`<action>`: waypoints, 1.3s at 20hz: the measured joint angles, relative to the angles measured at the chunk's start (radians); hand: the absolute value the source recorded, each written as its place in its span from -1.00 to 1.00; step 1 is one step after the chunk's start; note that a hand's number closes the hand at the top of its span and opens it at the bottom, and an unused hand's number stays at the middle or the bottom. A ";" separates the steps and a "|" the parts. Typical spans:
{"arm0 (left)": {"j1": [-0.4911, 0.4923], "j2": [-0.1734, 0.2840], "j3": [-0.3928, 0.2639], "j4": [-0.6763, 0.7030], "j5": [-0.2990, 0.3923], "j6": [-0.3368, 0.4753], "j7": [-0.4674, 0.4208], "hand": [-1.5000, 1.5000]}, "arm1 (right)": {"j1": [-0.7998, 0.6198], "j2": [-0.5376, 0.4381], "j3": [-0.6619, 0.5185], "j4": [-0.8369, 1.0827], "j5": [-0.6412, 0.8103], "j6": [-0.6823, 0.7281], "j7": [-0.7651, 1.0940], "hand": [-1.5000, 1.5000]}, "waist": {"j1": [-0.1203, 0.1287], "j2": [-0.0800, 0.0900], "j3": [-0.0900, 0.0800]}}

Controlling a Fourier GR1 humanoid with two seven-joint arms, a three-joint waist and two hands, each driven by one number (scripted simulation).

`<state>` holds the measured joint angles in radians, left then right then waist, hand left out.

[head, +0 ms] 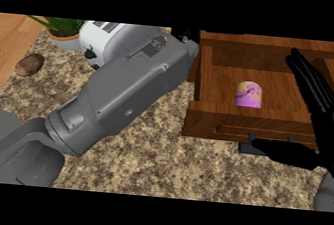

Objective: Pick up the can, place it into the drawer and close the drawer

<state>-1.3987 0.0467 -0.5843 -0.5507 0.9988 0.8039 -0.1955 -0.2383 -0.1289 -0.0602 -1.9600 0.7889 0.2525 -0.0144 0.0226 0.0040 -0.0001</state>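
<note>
Head view showed the can lying inside the open drawer, upper right of frame. My right hand stood open beside it, fingers straight, holding nothing. My left hand's fingers were hidden.

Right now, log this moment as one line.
purple-and-yellow can: inside open wooden drawer | right hand: open, beside drawer | left hand: hidden | drawer: not closed

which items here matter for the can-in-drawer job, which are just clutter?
Job: can, lying inside the open drawer; right hand, open at the drawer's right side; left hand, mostly hidden behind its forearm.
Clutter: potato, potted plant, toaster.
</note>
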 measured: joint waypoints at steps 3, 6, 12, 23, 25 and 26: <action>0.014 0.014 -0.001 -0.029 -0.017 0.016 0.018 -1.00 | -0.068 -0.004 0.048 0.121 0.088 -0.048 -0.020 -1.00 | 0.005 -0.002 0.000; 0.028 0.056 -0.002 -0.058 -0.030 0.009 0.047 -1.00 | -0.117 -0.024 0.075 0.254 0.163 -0.097 -0.057 -1.00 | 0.010 -0.002 0.000; 0.061 0.122 -0.006 -0.123 -0.059 0.005 0.095 -1.00 | -0.254 -0.028 0.093 0.550 0.298 -0.227 -0.083 -1.00 | 0.021 0.000 0.000; 0.154 0.249 -0.005 -0.304 -0.116 0.030 0.197 -1.00 | -0.455 -0.011 0.047 1.035 0.435 -0.524 -0.117 -1.00 | 0.023 -0.010 -0.009; 0.168 0.268 -0.004 -0.333 -0.123 0.025 0.211 -1.00 | -0.499 -0.015 0.032 1.112 0.458 -0.574 -0.110 -1.00 | 0.027 -0.010 -0.011; 0.182 0.275 -0.001 -0.341 -0.127 0.021 0.210 -1.00 | -0.515 -0.014 0.028 1.144 0.469 -0.600 -0.109 -1.00 | 0.026 -0.011 -0.012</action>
<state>-1.2172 0.3219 -0.5852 -0.8921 0.8720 0.8247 0.0147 -0.7533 -0.1431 -0.0327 -0.8160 1.2582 -0.3472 -0.1235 0.0486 -0.0065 -0.0123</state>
